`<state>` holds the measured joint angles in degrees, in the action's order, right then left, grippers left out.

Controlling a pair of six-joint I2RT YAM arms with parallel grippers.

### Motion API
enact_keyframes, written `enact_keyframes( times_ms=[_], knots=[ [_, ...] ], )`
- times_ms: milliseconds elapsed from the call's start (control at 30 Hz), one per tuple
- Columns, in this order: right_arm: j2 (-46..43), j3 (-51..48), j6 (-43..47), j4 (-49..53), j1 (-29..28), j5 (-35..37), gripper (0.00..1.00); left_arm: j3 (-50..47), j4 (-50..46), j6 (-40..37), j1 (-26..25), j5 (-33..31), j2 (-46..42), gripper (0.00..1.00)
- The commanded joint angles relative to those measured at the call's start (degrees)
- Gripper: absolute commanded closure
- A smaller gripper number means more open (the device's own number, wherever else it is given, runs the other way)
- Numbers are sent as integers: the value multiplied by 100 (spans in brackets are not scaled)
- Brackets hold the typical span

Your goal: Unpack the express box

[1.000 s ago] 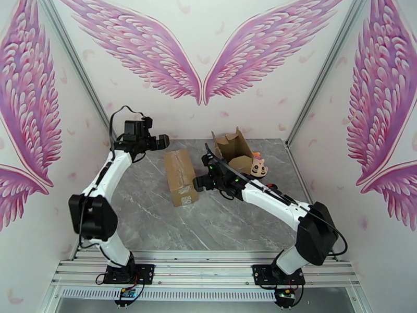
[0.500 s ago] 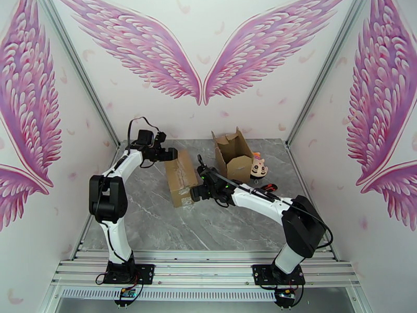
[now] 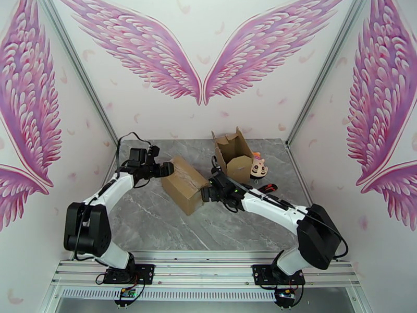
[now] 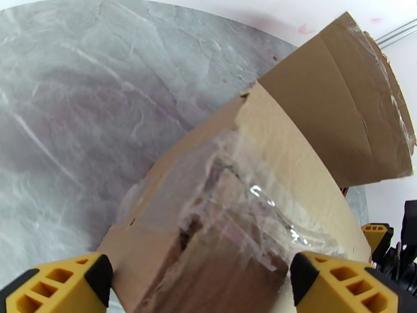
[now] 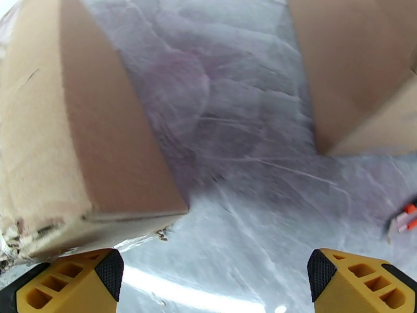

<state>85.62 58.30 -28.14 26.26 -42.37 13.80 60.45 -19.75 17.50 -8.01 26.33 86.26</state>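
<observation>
Marble tabletop (image 3: 156,225), pink-wing walls (image 3: 146,48); left gripper (image 3: 169,169) and right gripper (image 3: 206,194) gape, flanking the taped box (image 3: 182,184).

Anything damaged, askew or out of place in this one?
Yes. The taped box lies skewed across the table, its taped end wrinkled and torn at the seam, one corner frayed. Farther back, an opened box stands with flaps up, a toy beside it.
</observation>
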Motion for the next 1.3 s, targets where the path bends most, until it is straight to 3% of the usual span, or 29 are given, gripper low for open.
enact_keyframes(
  times_ms=[0,333,600,767,833,1000,1100,1267],
  knots=[
    [-491,-321,-137,26,18,168,1,-565,78,469,-231,82,-592,4],
    [-1964,-1375,-57,180,433,180,1,-989,1,449,-331,-503,-1465,1],
    [-2612,-1793,-567,418,2274,-632,3,-1135,123,250,-479,-628,-1636,2],
    [-2127,-1727,-819,266,3480,-1433,4,-1178,185,140,-735,-632,-1537,1],
    [-1886,-1591,-819,168,3635,-1745,5,-1186,160,151,-852,-636,-1533,2],
    [-1425,-1300,-360,314,3857,-1339,2,-1357,138,328,-1185,-777,-1664,2],
    [-1014,-1206,-288,338,4325,-1528,2,-1356,129,304,-1281,-929,-1634,1],
    [-234,-901,-327,145,4553,-1441,4,-1165,121,194,-1313,-1030,-1550,2]
  ],
)
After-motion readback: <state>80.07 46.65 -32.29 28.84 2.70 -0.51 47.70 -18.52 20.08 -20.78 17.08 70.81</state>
